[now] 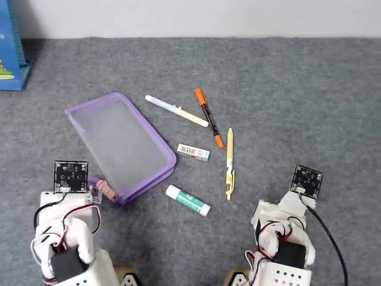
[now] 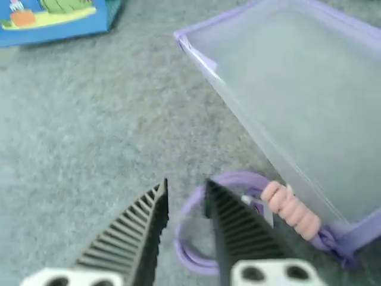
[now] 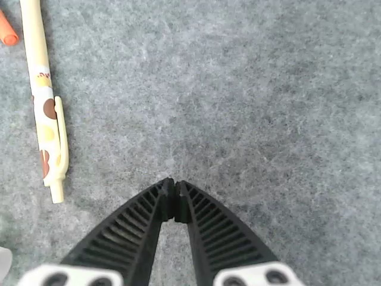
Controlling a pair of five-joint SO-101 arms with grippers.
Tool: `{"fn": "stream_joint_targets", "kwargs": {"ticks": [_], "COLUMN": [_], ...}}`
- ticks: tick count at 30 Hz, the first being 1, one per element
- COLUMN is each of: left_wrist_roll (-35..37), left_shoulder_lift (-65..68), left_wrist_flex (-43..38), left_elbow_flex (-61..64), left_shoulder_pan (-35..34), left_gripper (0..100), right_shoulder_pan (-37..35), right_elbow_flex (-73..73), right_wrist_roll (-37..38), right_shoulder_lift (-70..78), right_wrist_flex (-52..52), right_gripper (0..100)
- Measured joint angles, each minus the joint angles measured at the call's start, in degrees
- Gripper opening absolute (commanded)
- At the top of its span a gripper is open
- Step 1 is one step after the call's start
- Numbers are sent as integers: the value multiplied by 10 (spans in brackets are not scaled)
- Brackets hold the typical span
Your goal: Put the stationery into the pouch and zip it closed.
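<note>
The purple pouch [image 1: 119, 145] with a clear face lies flat at centre left, its pink zipper charm [image 1: 106, 189] at the near corner. To its right lie a white-and-yellow marker [image 1: 177, 111], an orange pen [image 1: 208, 117], an eraser [image 1: 193, 152], a yellow spotted pen [image 1: 230, 162] and a glue stick [image 1: 187, 200]. My left gripper [image 2: 186, 188] hovers slightly open beside the pouch [image 2: 286, 101], holding nothing, just short of the pink charm [image 2: 290, 208] and the purple loop strap [image 2: 190, 253]. My right gripper [image 3: 173, 183] is shut over bare carpet, near the yellow pen [image 3: 43, 101].
A blue box [image 1: 12, 53] stands at the far left edge, also visible in the left wrist view as the blue box [image 2: 53, 15]. Grey carpet [image 1: 286, 89] covers the table, with open room on the right and far side. The orange pen's tip [image 3: 6, 30] lies beyond the yellow pen.
</note>
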Motion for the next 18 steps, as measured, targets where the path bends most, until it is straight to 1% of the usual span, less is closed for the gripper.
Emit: {"fn": "stream_joint_targets", "kwargs": {"ticks": [6,12,15,18], "left_wrist_roll": [-76,-119,-124,-126], "left_shoulder_lift": [0,3,52,140], "left_wrist_flex": [2,4,4,20], "left_elbow_flex": [-25,-29,-59,-120], "left_shoulder_pan": [40,52,52,52], "left_gripper": [139,141,141,140], "right_shoulder_pan": [0,0,0,0], "right_elbow_flex": [0,0,0,0], "right_wrist_roll": [0,0,0,0], "right_shoulder_lift": [0,0,0,0], "right_wrist_flex": [0,0,0,0], "right_gripper": [9,9,9,9]}}
